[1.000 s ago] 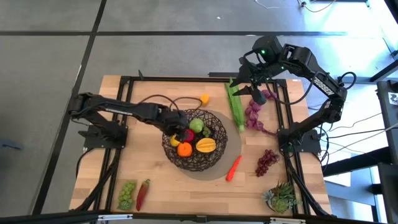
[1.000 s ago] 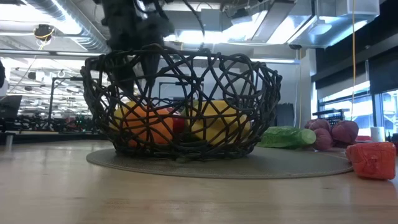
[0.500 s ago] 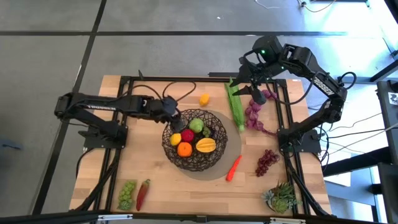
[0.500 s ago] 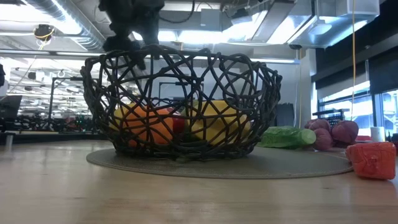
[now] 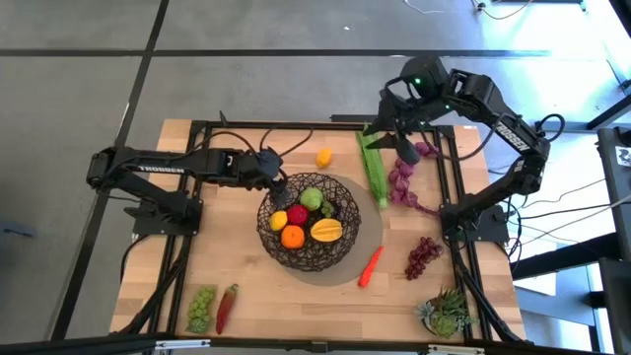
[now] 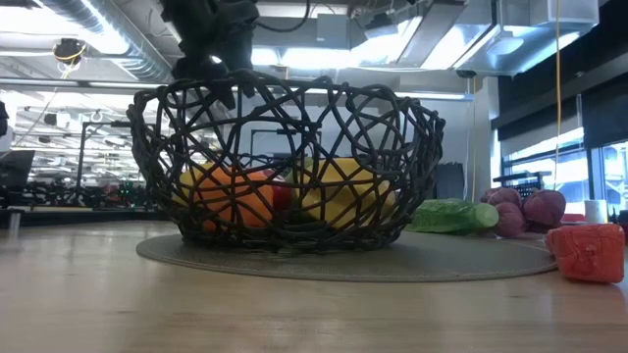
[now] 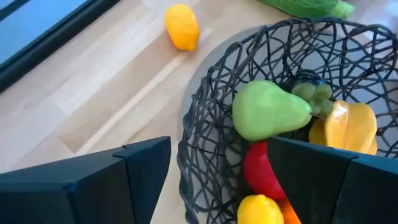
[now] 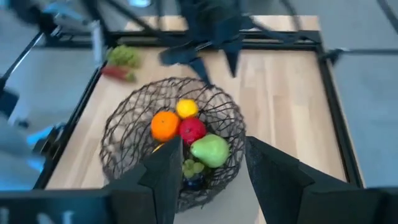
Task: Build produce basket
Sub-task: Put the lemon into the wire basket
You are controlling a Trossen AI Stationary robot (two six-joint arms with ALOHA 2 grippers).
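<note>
I see the basket (image 5: pixel 310 235) mid-table on its grey mat (image 5: pixel 373 235), holding an orange (image 5: pixel 292 237), a green pear (image 7: pixel 268 112) and other produce. My left gripper (image 5: pixel 275 182) hovers open and empty at its far-left rim. My right gripper (image 5: pixel 402 144), apparently open, hangs over the far-right stalk (image 5: pixel 372 166).

Under me lies a pale wooden tabletop (image 5: pixel 246 286), its planks running lengthwise, with a black metal frame (image 5: pixel 296 125) bolted along its edges. At one near corner stands a spiky green succulent plant (image 5: pixel 449 312) in a small pot. Around the tabletop I see a grey floor (image 5: pixel 79 89) crossed by dark seams. Looking level across the wood, I see a room with bright ceiling lights (image 6: pixel 324 57) and silver ducts (image 6: pixel 88 29) overhead.
</note>
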